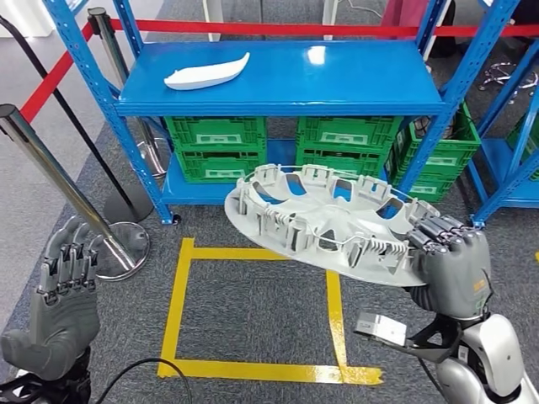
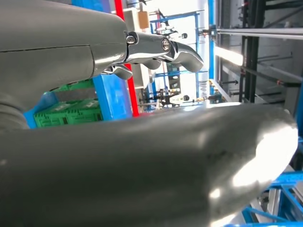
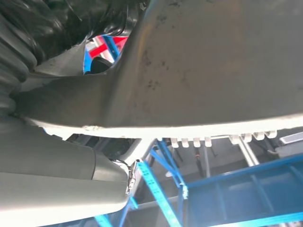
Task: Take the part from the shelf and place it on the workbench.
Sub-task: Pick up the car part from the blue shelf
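A large grey round wheel cover (image 1: 317, 220) hangs level in the air in front of the blue shelf (image 1: 280, 93), its ribbed inner side up. My right hand (image 1: 452, 268) grips its right rim, fingers curled over the edge. In the right wrist view the cover's grey underside (image 3: 221, 61) spans the picture, with my right hand (image 3: 53, 179) beneath it. My left hand (image 1: 63, 303) is raised at the lower left, fingers together and upright, holding nothing; its thumb (image 2: 143, 165) and fingers (image 2: 157, 49) are apart in the left wrist view. A white curved part (image 1: 206, 74) lies on the shelf top.
Green crates (image 1: 216, 147) fill the shelf's lower level. A yellow taped square (image 1: 254, 311) marks the grey carpet below the cover. A chrome barrier post (image 1: 57, 181) with a round base and red belts stand at the left. More blue racking (image 1: 509, 143) is at the right.
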`<state>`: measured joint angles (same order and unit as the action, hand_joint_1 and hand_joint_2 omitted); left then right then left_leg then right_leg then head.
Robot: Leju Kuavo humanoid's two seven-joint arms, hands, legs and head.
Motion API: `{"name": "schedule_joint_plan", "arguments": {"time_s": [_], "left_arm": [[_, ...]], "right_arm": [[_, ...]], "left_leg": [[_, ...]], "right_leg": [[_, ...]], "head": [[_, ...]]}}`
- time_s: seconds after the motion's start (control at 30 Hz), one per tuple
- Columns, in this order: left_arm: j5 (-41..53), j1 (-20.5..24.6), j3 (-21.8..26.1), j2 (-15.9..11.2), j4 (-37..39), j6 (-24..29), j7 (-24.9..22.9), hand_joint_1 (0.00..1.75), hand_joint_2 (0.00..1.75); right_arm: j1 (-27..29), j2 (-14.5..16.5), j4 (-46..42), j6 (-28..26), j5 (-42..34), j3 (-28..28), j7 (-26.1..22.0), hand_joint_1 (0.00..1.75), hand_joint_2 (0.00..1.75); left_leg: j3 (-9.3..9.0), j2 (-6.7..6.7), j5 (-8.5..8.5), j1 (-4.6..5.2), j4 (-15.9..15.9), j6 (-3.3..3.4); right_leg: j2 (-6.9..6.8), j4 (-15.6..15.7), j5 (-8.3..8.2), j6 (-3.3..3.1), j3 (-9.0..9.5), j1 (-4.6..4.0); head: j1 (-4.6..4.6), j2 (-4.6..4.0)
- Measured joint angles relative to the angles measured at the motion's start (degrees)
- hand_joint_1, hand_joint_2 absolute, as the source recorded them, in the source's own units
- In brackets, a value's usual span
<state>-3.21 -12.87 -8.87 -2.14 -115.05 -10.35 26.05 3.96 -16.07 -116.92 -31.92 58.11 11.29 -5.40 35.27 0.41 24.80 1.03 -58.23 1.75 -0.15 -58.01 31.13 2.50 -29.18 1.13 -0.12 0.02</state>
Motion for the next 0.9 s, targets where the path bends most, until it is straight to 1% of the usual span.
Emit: {"name": "schedule_joint_plan", "arguments": {"time_s": [0.07,0.1,0.13,0.17,0.23,0.27,0.3,0.33,0.37,0.4,0.43,0.47,0.5,0.53,0.57,0.6,0.63,0.67,0.7,0.73,0.77,0.8,0.83,0.87,0.9], "left_arm": [[0.7,0.0,0.0,0.0,0.0,0.2,0.2,0.00,0.00],[0.9,0.0,0.0,0.0,0.0,0.4,0.3,0.00,0.00],[1.1,0.0,-0.1,0.0,0.0,0.5,0.4,0.00,0.00],[1.2,0.0,-0.1,0.0,0.0,0.6,0.5,0.00,0.00],[1.3,0.0,-0.1,0.0,0.0,0.7,0.6,0.00,0.00],[1.3,0.0,-0.2,0.0,0.0,0.7,0.6,0.00,0.00],[1.4,0.0,-0.2,0.0,0.0,0.7,0.6,0.00,0.00],[1.4,0.0,-0.2,0.0,0.0,0.7,0.6,0.00,0.00],[1.3,0.0,-0.2,0.0,0.0,0.7,0.6,0.00,0.00],[1.3,0.0,-0.2,0.0,0.0,0.7,0.7,0.00,0.00],[1.3,0.0,-0.2,0.0,0.0,0.7,0.7,0.00,0.00],[1.3,-0.1,-0.2,0.0,0.0,0.7,0.8,0.00,0.00],[1.3,-0.1,-0.2,0.0,0.0,0.7,0.8,0.00,0.00],[1.2,-0.1,-0.2,0.0,0.0,0.7,0.8,0.00,0.00],[1.2,-0.1,-0.2,0.0,0.0,0.7,0.9,0.00,0.00],[1.2,0.0,-0.2,-0.1,-0.1,0.7,0.9,0.00,0.00],[1.2,0.1,-0.2,-0.1,-0.1,0.7,0.9,0.00,0.00],[1.2,0.2,-0.2,-0.1,-0.1,0.7,0.9,0.00,0.00],[1.1,0.2,-0.2,0.0,-0.1,0.6,0.9,0.00,0.00],[1.1,0.2,-0.2,0.0,0.0,0.6,0.9,0.00,0.00],[1.1,0.2,-0.2,0.0,0.0,0.6,0.9,0.00,0.00],[1.0,0.2,-0.2,0.0,0.0,0.6,0.8,0.00,0.00],[1.0,0.2,-0.2,0.0,0.0,0.6,0.8,0.00,0.00],[1.0,0.2,-0.2,0.0,0.0,0.6,0.8,0.00,0.00],[1.0,0.2,-0.2,0.0,0.0,0.6,0.8,0.00,0.00]], "right_arm": [[0.1,0.0,0.0,0.1,-0.5,0.0,-0.1,1.75,1.75],[0.2,0.0,0.0,0.2,-0.8,0.0,-0.2,1.75,1.75],[0.2,0.0,0.0,0.2,-1.2,0.0,-0.4,1.75,1.75],[0.2,0.0,0.0,0.2,-1.6,0.0,-0.6,1.75,1.75],[0.3,0.0,0.0,0.3,-2.3,0.0,-0.9,1.75,1.75],[0.4,0.0,0.0,0.3,-2.5,0.0,-1.0,1.75,1.75],[0.4,0.0,0.0,0.3,-2.6,0.0,-1.1,1.75,1.75],[0.5,0.0,0.0,0.3,-2.7,0.0,-1.3,1.75,1.75],[0.5,0.0,0.0,0.3,-2.9,0.0,-1.4,1.75,1.75],[0.5,0.0,0.0,0.3,-3.1,0.0,-1.5,1.75,1.75],[0.5,0.0,0.0,0.4,-3.3,0.0,-1.6,1.75,1.75],[0.4,0.0,0.0,0.5,-3.4,0.0,-1.7,1.75,1.75],[0.3,0.0,0.0,0.6,-3.5,-0.1,-1.7,1.75,1.75],[0.3,0.0,0.0,0.7,-3.5,-0.1,-1.7,1.75,1.75],[0.4,0.0,0.0,0.8,-3.5,-0.2,-1.7,1.75,1.75],[0.5,0.0,0.0,0.9,-3.5,-0.3,-1.8,1.75,1.75],[0.6,-0.1,0.0,0.9,-3.5,-0.3,-1.8,1.75,1.75],[0.6,-0.1,0.0,0.9,-3.5,-0.4,-1.8,1.75,1.75],[0.6,-0.2,-0.1,1.0,-3.6,-0.4,-1.8,1.75,1.75],[0.6,-0.2,-0.1,1.0,-3.6,-0.4,-1.9,1.75,1.75],[0.6,-0.2,0.0,1.0,-3.6,-0.4,-1.9,1.75,1.75],[0.7,-0.2,0.0,1.1,-3.7,-0.4,-1.9,1.75,1.75],[0.8,-0.2,0.0,1.1,-3.7,-0.4,-1.9,1.75,1.75],[0.9,-0.2,0.0,1.2,-3.8,-0.4,-1.9,1.75,1.75],[0.9,-0.2,0.0,1.2,-3.9,-0.5,-1.9,1.75,1.75]], "left_leg": [[0.26,-0.01,-0.21,0.03,-0.4,-0.59],[0.43,-0.04,0.13,-0.04,-0.7,-0.93],[0.90,-0.09,1.23,-0.14,-1.9,-1.32],[1.78,-0.13,3.04,-0.31,-4.2,-1.73],[4.36,-0.18,7.44,-0.70,-11.6,-2.43],[5.38,-0.18,8.75,-0.87,-14.9,-2.61],[5.66,-0.19,8.94,-0.97,-16.5,-2.67],[4.96,-0.24,7.98,-1.02,-15.9,-2.59],[3.32,-0.47,6.14,-1.02,-13.0,-2.36],[1.24,-1.18,4.17,-1.00,-9.0,-1.93],[-0.74,-2.26,2.80,-1.03,-5.3,-1.42],[-2.14,-3.26,2.04,-0.99,-2.4,-1.01],[-2.82,-3.96,1.94,-0.91,-0.9,-0.72],[-3.01,-4.07,2.05,-0.79,-0.5,-0.57],[-3.16,-3.61,1.93,-0.65,0.2,-0.43],[-3.44,-2.90,1.78,-0.69,1.0,-0.25],[-3.76,-2.22,1.59,-0.80,1.8,-0.01],[-4.06,-1.48,1.42,-0.99,2.6,0.20],[-4.17,-0.78,1.33,-1.12,3.0,0.31],[-4.13,-0.21,1.30,-1.13,3.1,0.42],[-4.07,0.43,1.32,-1.12,3.0,0.45],[-4.04,1.03,1.38,-1.10,2.9,0.46],[-4.03,1.61,1.47,-1.09,2.8,0.44],[-4.02,2.13,1.63,-1.12,2.5,0.34],[-4.00,2.62,1.88,-1.15,2.2,0.15]], "right_leg": [[0.01,0.0,-0.18,-0.77,-0.50,0.04],[-0.02,0.0,-0.39,-1.20,-0.61,0.12],[-0.05,0.1,-0.68,-1.65,-0.68,0.22],[-0.07,0.1,-0.97,-2.04,-0.78,0.32],[0.03,0.1,-1.42,-2.42,-1.21,0.25],[0.19,0.0,-1.57,-2.43,-1.44,0.21],[0.40,0.0,-1.68,-2.39,-1.59,0.17],[0.67,0.0,-1.74,-2.33,-1.67,0.13],[1.04,-0.1,-1.79,-2.26,-1.66,0.07],[1.40,-0.1,-1.81,-2.21,-1.67,0.06],[1.78,-0.1,-1.87,-2.06,-1.78,0.02],[2.21,-0.1,-2.03,-1.77,-1.97,0.16],[2.69,0.0,-2.26,-1.38,-2.26,0.41],[3.21,0.1,-2.55,-0.92,-2.54,0.65],[3.80,0.4,-2.85,-0.44,-2.67,0.84],[3.91,0.4,-2.75,-0.16,-3.00,0.87],[3.50,-0.3,-2.16,0.02,-3.60,0.76],[2.78,-2.2,-1.03,0.17,-4.71,0.63],[1.80,-5.3,0.59,0.24,-6.41,0.59],[1.12,-9.1,2.15,0.42,-8.34,0.55],[0.78,-12.4,3.19,0.65,-10.11,0.56],[0.60,-14.4,3.31,0.85,-11.16,0.56],[0.42,-14.2,2.40,1.00,-11.20,0.57],[0.05,-11.8,0.54,1.08,-10.08,0.58],[-0.82,-8.0,-1.50,1.14,-8.23,0.58]], "head": [[0.08,0.00],[0.04,0.00],[-0.01,0.00],[-0.08,0.00],[-0.22,0.00],[-0.22,0.00],[-0.24,0.00],[-0.24,0.00],[-0.25,0.00],[-0.24,0.00],[-0.10,0.00],[-0.01,0.00],[-0.01,0.00],[-0.05,0.00],[-0.21,0.00],[-0.32,0.00],[-0.19,0.00],[-0.02,0.00],[0.19,0.00],[0.37,0.00],[0.43,0.00],[0.46,0.00],[0.46,0.00],[0.48,0.00],[0.49,0.00]]}}
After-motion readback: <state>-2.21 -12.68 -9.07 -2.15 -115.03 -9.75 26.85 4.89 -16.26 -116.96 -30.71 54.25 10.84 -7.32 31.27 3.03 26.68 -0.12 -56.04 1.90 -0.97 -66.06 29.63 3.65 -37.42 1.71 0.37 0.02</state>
